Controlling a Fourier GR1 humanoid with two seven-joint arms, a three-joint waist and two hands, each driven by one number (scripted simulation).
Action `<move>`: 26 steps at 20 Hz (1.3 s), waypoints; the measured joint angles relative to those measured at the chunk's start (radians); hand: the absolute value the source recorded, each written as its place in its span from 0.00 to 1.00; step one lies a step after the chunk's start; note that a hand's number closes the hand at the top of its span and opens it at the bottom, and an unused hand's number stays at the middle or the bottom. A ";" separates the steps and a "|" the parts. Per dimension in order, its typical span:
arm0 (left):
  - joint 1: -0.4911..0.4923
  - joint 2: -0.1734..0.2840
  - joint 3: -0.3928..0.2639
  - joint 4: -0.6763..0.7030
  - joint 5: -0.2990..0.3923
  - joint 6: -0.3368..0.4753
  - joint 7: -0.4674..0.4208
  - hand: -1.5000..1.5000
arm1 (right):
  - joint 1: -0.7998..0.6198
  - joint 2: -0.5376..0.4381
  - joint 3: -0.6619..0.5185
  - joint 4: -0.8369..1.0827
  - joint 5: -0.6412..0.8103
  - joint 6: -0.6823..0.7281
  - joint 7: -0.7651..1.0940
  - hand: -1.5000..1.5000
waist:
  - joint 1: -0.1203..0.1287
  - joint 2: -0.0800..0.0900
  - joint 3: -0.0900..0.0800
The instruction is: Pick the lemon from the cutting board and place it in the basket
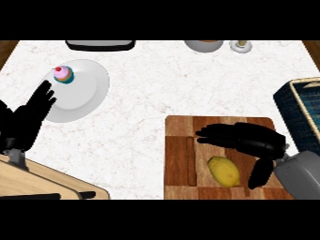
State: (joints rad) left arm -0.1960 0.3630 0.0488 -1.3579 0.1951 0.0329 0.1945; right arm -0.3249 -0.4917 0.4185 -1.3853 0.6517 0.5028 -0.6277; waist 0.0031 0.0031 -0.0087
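The right hand hovers open over the wooden cutting board, fingers spread, thumb beside the yellow oval lemon just below its palm. The left hand rests open, fingers up.

Right hand open; left hand open

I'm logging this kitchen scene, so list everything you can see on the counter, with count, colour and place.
Lemon: one, yellow, on the cutting board.
Cutting board: one, brown wood, lower centre.
Basket: one, dark blue with tan rim, right edge.
Plate: one, white, upper left.
Cupcake: one, pink topped with red, on the plate.
Dark tray-like item: one, top edge, cut off.
Bowl: one, pale, top edge.
Small pale item: one, beside the bowl, unclear.
Left hand: black, open, at left.
Right hand: black, open above the lemon.
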 measured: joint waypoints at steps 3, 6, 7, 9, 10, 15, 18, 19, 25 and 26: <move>0.004 -0.007 0.003 -0.007 -0.006 -0.006 0.001 0.50 | 0.001 -0.008 0.010 0.016 -0.005 -0.005 -0.024 0.00 | 0.001 0.000 0.002; 0.001 -0.010 0.009 -0.005 -0.013 -0.009 0.000 0.50 | -0.005 -0.006 0.021 0.055 0.000 -0.033 -0.061 0.00 | 0.003 0.000 0.002; 0.001 -0.011 0.012 -0.007 -0.014 -0.015 0.000 0.50 | -0.013 -0.008 0.024 0.062 -0.002 -0.031 -0.066 0.00 | 0.003 0.000 0.002; 0.012 -0.015 0.013 -0.012 -0.025 -0.016 -0.010 0.50 | 0.004 -0.027 0.024 0.031 -0.009 -0.031 -0.069 0.00 | 0.000 -0.002 0.004; 0.029 -0.016 0.011 -0.035 -0.024 -0.021 -0.004 0.50 | 0.004 -0.013 0.035 0.039 0.004 -0.046 -0.066 0.00 | 0.002 -0.002 0.004; 0.000 -0.036 0.024 -0.011 -0.045 -0.021 0.006 0.50 | 0.024 0.001 0.037 0.075 0.069 -0.098 -0.097 0.00 | 0.000 -0.001 0.005; -0.005 -0.039 0.035 -0.005 -0.052 -0.029 0.013 0.50 | 0.038 0.017 0.040 0.061 0.104 -0.100 -0.085 0.00 | -0.002 -0.001 0.004; -0.013 -0.042 0.039 0.001 -0.053 -0.031 0.017 0.50 | 0.032 0.022 0.038 0.067 0.113 -0.098 -0.087 0.00 | -0.001 -0.001 0.003; -0.008 -0.055 0.045 -0.011 -0.069 -0.036 0.016 0.50 | 0.042 0.044 0.080 0.082 0.222 -0.162 -0.126 1.00 | 0.000 -0.001 0.003; -0.001 -0.059 0.047 0.001 -0.073 -0.041 -0.005 0.50 | 0.042 0.048 0.081 0.098 0.238 -0.181 -0.146 1.00 | 0.000 -0.003 0.003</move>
State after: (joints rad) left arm -0.1971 0.3041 0.0959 -1.3572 0.1220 -0.0082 0.1900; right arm -0.2826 -0.4441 0.4993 -1.2876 0.8893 0.3219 -0.7736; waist 0.0029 0.0002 -0.0055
